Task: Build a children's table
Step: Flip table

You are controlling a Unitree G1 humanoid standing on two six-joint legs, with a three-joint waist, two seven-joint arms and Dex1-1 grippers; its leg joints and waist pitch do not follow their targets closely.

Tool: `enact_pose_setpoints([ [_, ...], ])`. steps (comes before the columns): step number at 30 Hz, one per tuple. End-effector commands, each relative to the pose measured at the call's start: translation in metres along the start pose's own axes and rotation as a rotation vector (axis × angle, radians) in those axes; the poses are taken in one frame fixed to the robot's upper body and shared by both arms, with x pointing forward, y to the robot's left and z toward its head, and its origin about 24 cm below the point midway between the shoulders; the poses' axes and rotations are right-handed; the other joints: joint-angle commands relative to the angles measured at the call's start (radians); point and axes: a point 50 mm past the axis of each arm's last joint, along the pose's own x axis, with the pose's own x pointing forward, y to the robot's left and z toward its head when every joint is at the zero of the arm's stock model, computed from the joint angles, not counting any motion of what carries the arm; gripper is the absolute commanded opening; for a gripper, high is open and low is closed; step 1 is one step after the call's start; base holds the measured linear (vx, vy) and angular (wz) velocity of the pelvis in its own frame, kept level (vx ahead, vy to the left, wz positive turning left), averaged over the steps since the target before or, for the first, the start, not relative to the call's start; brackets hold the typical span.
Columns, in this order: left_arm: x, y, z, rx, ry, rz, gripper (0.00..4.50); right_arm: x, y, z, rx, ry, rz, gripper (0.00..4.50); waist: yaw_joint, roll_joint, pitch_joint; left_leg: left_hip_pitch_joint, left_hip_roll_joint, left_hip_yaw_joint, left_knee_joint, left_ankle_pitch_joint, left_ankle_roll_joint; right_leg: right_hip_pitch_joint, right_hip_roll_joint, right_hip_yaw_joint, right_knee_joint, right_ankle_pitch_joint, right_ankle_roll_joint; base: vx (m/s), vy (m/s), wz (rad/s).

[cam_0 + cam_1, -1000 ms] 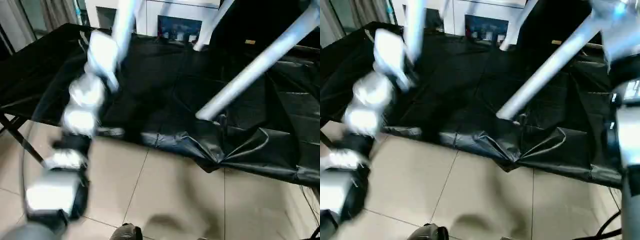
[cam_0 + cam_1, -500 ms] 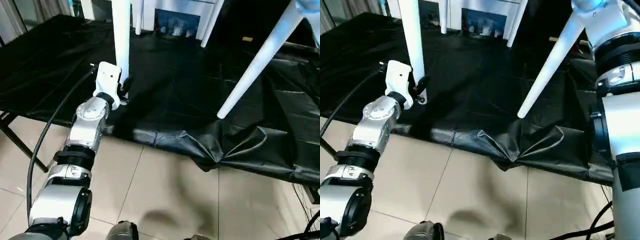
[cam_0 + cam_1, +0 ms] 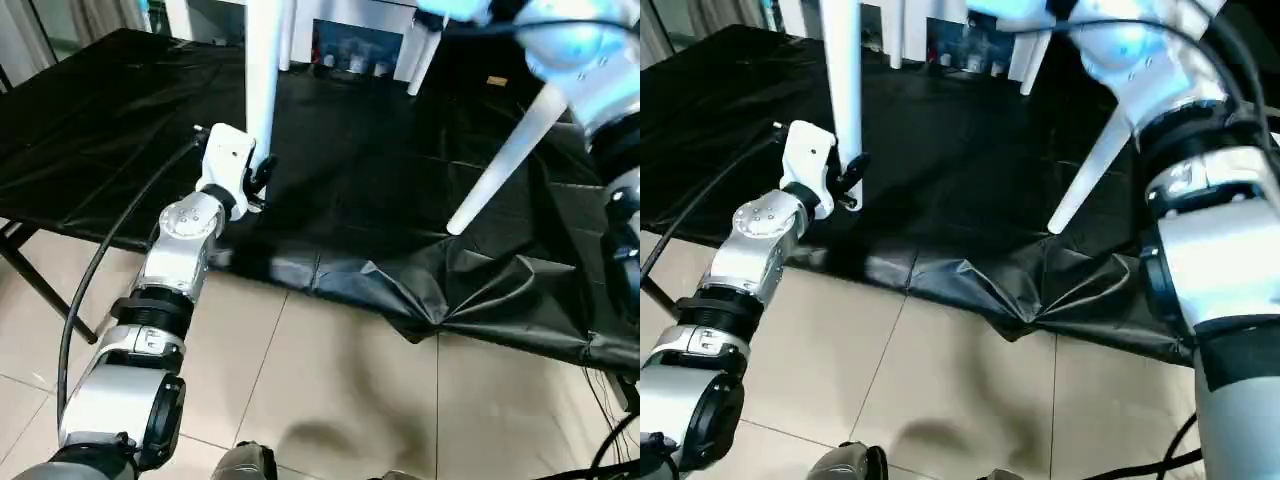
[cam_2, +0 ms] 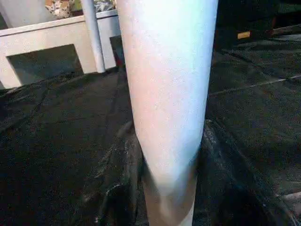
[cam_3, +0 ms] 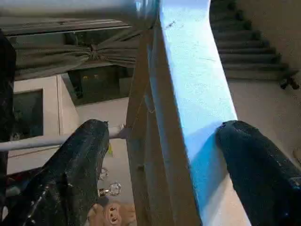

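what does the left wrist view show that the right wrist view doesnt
Left wrist view: the leg gripped by the left gripper, with the black sheet spread around it. Right wrist view: the right gripper open around the edge of the tabletop, with curtains and stairs behind. Both: part of the white table seen close up.

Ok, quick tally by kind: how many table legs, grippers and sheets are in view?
White table legs: 4 (near left leg, far left leg, far right leg, near right leg)
Grippers: 2 (left gripper, right gripper)
Black sheet: 1
Total: 7
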Motion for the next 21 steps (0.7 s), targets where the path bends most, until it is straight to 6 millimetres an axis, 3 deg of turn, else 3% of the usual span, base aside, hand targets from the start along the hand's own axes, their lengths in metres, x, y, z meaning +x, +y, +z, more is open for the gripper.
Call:
enact_pose_setpoints([
  [1, 0.006, -0.006, 0.022, 0.093, -0.074, -0.057, 1.48, -0.006, 0.003, -0.001, 0.029, -0.027, -0.055, 3.88, -0.014, 0.003, -0.101, 0.087, 0.06, -0.042, -0.078, -0.252, -0.022, 0.016, -0.037, 0.013, -0.051, 0.038, -0.21, 0.0, 0.0, 0.0],
  [3, 0.005, -0.005, 0.022, 0.092, -0.07, -0.054, 1.48, -0.007, 0.004, 0.0, 0.037, -0.043, -0.076, 3.88, -0.014, 0.003, -0.1, 0.088, 0.06, -0.043, -0.079, -0.261, -0.029, 0.014, -0.038, 0.014, -0.054, 0.023, -0.197, 0.0, 0.0, 0.0],
  [5, 0.005, -0.003, 0.018, 0.087, -0.055, -0.047, 1.48, -0.013, 0.014, 0.003, 0.08, -0.094, -0.105, 3.88, -0.015, -0.004, -0.103, 0.085, 0.059, -0.042, -0.076, -0.236, -0.019, 0.017, -0.038, 0.014, -0.051, 0.047, -0.195, 0.0, 0.0, 0.0],
  [6, 0.003, -0.002, 0.013, 0.089, -0.035, -0.042, 1.48, -0.019, 0.03, 0.004, 0.168, -0.113, -0.113, 3.88, -0.013, -0.003, -0.104, 0.085, 0.059, -0.042, -0.075, -0.225, -0.013, 0.019, -0.04, 0.014, -0.051, 0.059, -0.194, 0.0, 0.0, 0.0],
  [7, 0.003, -0.001, 0.012, 0.089, -0.03, -0.04, 1.48, -0.021, 0.035, 0.004, 0.19, -0.117, -0.116, 3.88, -0.011, -0.006, -0.103, 0.081, 0.06, -0.041, -0.075, -0.211, 0.008, 0.02, -0.046, 0.017, -0.051, 0.077, -0.186, 0.0, 0.0, 0.0],
  [8, 0.002, 0.001, 0.007, 0.09, -0.005, -0.031, 1.48, -0.029, 0.053, 0.002, 0.276, -0.093, -0.131, 3.88, -0.016, -0.007, -0.106, 0.079, 0.06, -0.044, -0.077, -0.197, 0.013, 0.023, -0.041, 0.013, -0.049, 0.085, -0.184, 0.0, 0.0, 0.0],
  [10, 0.0, 0.002, 0.0, 0.091, 0.028, -0.027, 1.48, -0.047, 0.086, -0.002, 0.416, -0.024, -0.156, 3.88, -0.018, -0.01, -0.109, 0.083, 0.062, -0.042, -0.074, -0.171, 0.026, 0.024, -0.039, 0.014, -0.047, 0.126, -0.198, 0.0, 0.0, 0.0],
  [11, 0.0, 0.003, -0.002, 0.093, 0.034, -0.025, 1.48, -0.05, 0.091, -0.002, 0.434, -0.016, -0.157, 3.88, -0.014, -0.007, -0.109, 0.085, 0.064, -0.042, -0.076, -0.16, 0.031, 0.022, -0.039, 0.013, -0.047, 0.144, -0.204, 0.0, 0.0, 0.0],
  [12, -0.002, 0.004, -0.005, 0.103, 0.049, -0.019, 1.48, -0.06, 0.105, -0.001, 0.479, 0.004, -0.162, 3.88, -0.017, -0.003, -0.111, 0.085, 0.063, -0.044, -0.076, -0.161, 0.027, 0.022, -0.037, 0.012, -0.044, 0.144, -0.208, 0.0, 0.0, 0.0],
  [14, -0.003, 0.005, -0.009, 0.12, 0.066, -0.017, 1.48, -0.072, 0.121, 0.002, 0.529, 0.026, -0.171, 3.88, -0.021, -0.008, -0.112, 0.087, 0.062, -0.044, -0.081, -0.191, 0.009, 0.023, -0.034, 0.009, -0.048, 0.113, -0.212, 0.0, 0.0, 0.0],
  [15, -0.005, 0.008, -0.013, 0.145, 0.083, -0.012, 1.48, -0.084, 0.132, 0.002, 0.556, 0.063, -0.189, 3.88, -0.021, -0.008, -0.107, 0.086, 0.062, -0.043, -0.084, -0.208, 0.003, 0.021, -0.036, 0.011, -0.055, 0.083, -0.205, 0.0, 0.0, 0.0],
  [16, -0.007, 0.01, -0.017, 0.161, 0.099, -0.007, 1.48, -0.096, 0.14, 0.002, 0.595, 0.108, -0.228, 3.88, -0.019, 0.0, -0.101, 0.088, 0.063, -0.044, -0.091, -0.239, -0.007, 0.017, -0.037, 0.013, -0.061, 0.046, -0.194, 0.0, 0.0, 0.0],
  [18, -0.009, 0.014, -0.021, 0.174, 0.117, -0.001, 1.48, -0.111, 0.146, 0.002, 0.638, 0.166, -0.302, 3.88, -0.032, -0.002, -0.103, 0.099, 0.064, -0.051, -0.102, -0.373, -0.069, 0.01, -0.036, 0.011, -0.07, -0.078, -0.172, 0.0, 0.0, 0.0],
  [21, -0.012, 0.017, -0.024, 0.177, 0.131, -0.002, 1.48, -0.122, 0.146, 0.001, 0.69, 0.214, -0.392, 3.88, -0.043, -0.002, -0.099, 0.101, 0.063, -0.054, -0.109, -0.466, -0.104, -0.002, -0.036, 0.013, -0.079, -0.142, -0.151, 0.0, 0.0, 0.0],
])
